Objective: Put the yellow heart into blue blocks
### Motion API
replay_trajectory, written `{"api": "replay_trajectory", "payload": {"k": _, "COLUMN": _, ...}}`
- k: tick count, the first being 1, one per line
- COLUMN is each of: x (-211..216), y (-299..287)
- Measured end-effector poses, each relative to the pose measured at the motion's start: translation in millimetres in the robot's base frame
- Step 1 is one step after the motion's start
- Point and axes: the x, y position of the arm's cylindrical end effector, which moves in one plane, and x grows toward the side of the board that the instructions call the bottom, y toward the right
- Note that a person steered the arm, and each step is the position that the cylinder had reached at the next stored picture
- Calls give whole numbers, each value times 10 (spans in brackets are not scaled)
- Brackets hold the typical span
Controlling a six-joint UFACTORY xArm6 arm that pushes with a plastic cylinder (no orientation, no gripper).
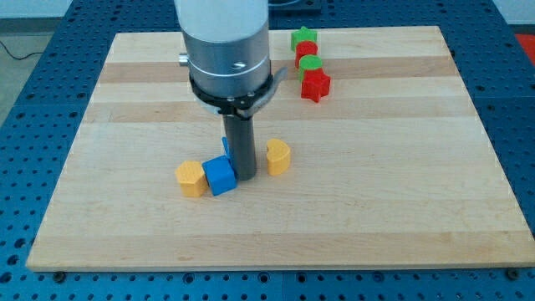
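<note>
The yellow heart (277, 156) stands on the wooden board (376, 167) just right of my rod. My tip (245, 175) rests on the board between the heart and a blue cube (220, 176), close against the cube's right side. A second blue block (226, 145) is mostly hidden behind the rod. A yellow block (191, 178) touches the blue cube's left side.
At the view's top a column of blocks stands: a green star (304, 38), a red block (306, 51), a green block (311, 65) and a red star (315, 84). The arm's grey body (226, 42) hangs over the board's upper middle.
</note>
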Motion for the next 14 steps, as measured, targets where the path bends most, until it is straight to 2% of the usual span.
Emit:
{"api": "replay_trajectory", "payload": {"k": 1, "x": -20, "y": -60}}
{"api": "replay_trajectory", "payload": {"k": 2, "x": 79, "y": 185}}
{"api": "replay_trajectory", "payload": {"k": 4, "x": 188, "y": 1200}}
{"api": "replay_trajectory", "payload": {"k": 5, "x": 168, "y": 1460}}
{"api": "replay_trajectory", "payload": {"k": 9, "x": -132, "y": 230}}
{"api": "replay_trajectory", "payload": {"k": 10, "x": -132, "y": 213}}
{"api": "replay_trajectory", "payload": {"k": 11, "x": -163, "y": 549}}
{"api": "replay_trajectory", "payload": {"k": 12, "x": -489, "y": 688}}
{"api": "replay_trajectory", "payload": {"k": 13, "x": -660, "y": 548}}
{"api": "replay_trajectory", "payload": {"k": 14, "x": -612, "y": 216}}
